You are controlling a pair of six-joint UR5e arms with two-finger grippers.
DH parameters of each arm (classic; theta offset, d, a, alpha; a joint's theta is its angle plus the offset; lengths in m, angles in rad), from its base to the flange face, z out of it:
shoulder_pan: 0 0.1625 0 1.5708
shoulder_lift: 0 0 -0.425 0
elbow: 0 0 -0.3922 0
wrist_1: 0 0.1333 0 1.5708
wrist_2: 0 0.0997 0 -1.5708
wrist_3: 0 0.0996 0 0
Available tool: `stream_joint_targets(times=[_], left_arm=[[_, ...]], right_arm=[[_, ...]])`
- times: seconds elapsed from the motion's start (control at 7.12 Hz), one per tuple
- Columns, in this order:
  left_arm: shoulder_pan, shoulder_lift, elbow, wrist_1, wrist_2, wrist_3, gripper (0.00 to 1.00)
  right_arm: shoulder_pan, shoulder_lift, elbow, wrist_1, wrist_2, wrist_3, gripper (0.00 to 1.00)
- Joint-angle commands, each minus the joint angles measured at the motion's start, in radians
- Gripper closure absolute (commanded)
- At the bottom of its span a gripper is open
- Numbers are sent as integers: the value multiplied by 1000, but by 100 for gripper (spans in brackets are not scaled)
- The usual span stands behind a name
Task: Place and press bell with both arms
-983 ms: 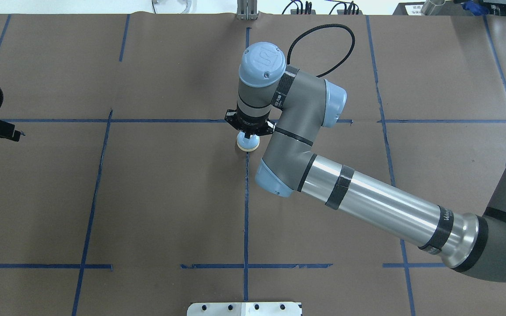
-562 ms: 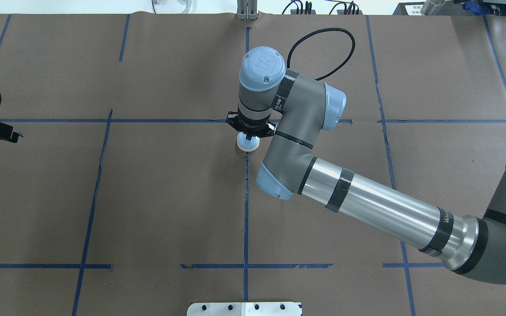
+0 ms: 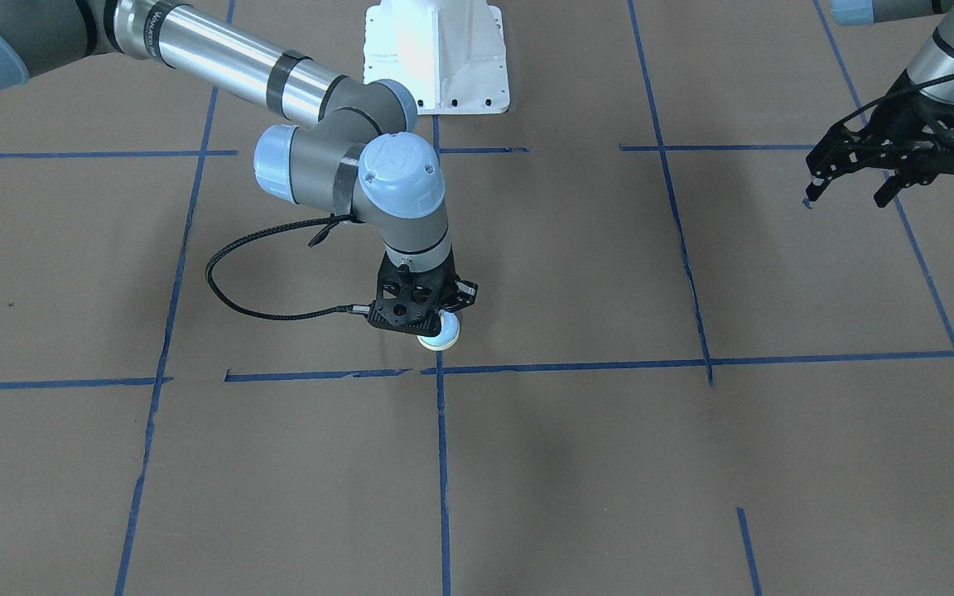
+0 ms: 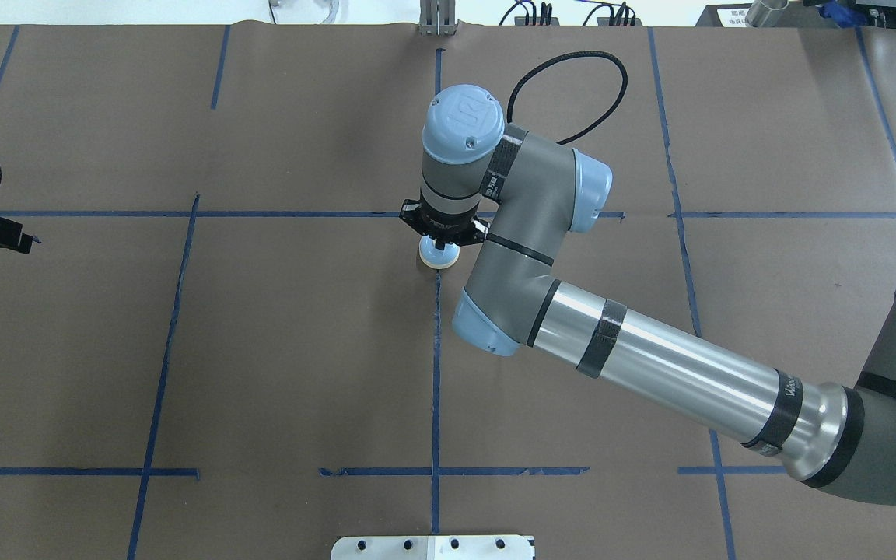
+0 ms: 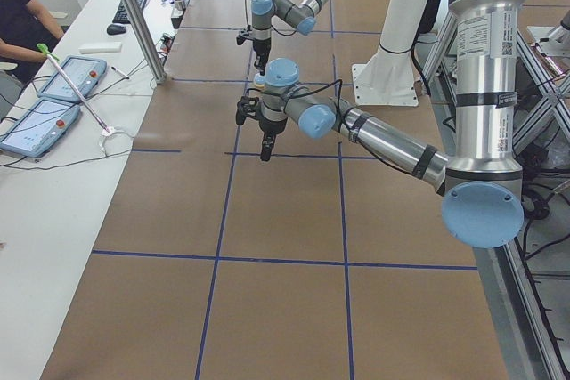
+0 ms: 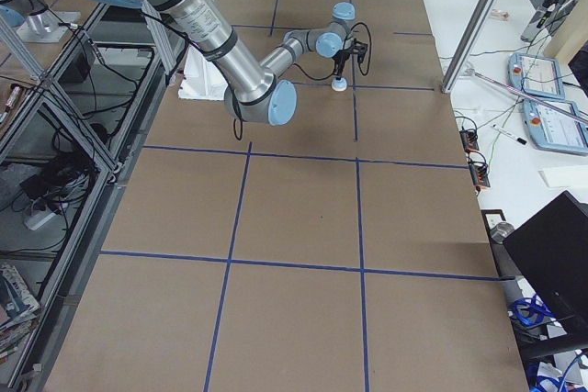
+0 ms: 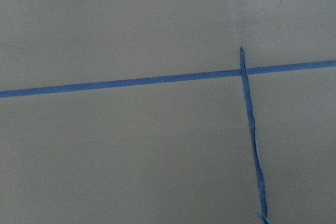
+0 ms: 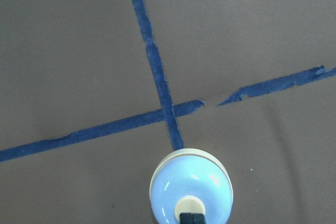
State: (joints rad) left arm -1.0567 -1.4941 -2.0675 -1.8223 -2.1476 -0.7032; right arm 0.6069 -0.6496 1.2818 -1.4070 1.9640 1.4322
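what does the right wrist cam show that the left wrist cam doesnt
Only the right wrist view: the bell, sitting just below a crossing of tape, with the right claw shut over its cream button; whether it touches, I cannot tell. Only the left wrist view: a T-junction where one strip ends just past the long one; no bell and no claw. Both: brown paper marked with blue tape.
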Motion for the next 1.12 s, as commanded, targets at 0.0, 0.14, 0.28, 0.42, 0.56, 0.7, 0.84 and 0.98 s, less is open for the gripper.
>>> stream_joint_targets(times=[0.0,0.14,0.28,0.42,0.56,0.7,0.84,0.98], left_arm=[[1,0,0,0,0,-1,0],[1,0,3,0,0,-1,0],[1,-1,3,0,0,-1,0],[1,-1,4,0,0,-1,0],[1,2,7,1,-8,14,0],[1,3,7,3,-12,14,0],[1,29,15,3,-15,95,0],[-25,66,17,8,-15,264,0]], right_arm=[[80,-101,266,-134,63,-12,100],[108,-257,435,-129,94,-24,99],[138,-356,532,-129,98,-108,88],[175,-461,598,-125,114,-210,44],[235,-575,664,-122,148,-322,0],[305,-675,701,-122,209,-461,0],[417,-778,721,-122,280,-625,0],[521,-856,720,-124,338,-795,0]])
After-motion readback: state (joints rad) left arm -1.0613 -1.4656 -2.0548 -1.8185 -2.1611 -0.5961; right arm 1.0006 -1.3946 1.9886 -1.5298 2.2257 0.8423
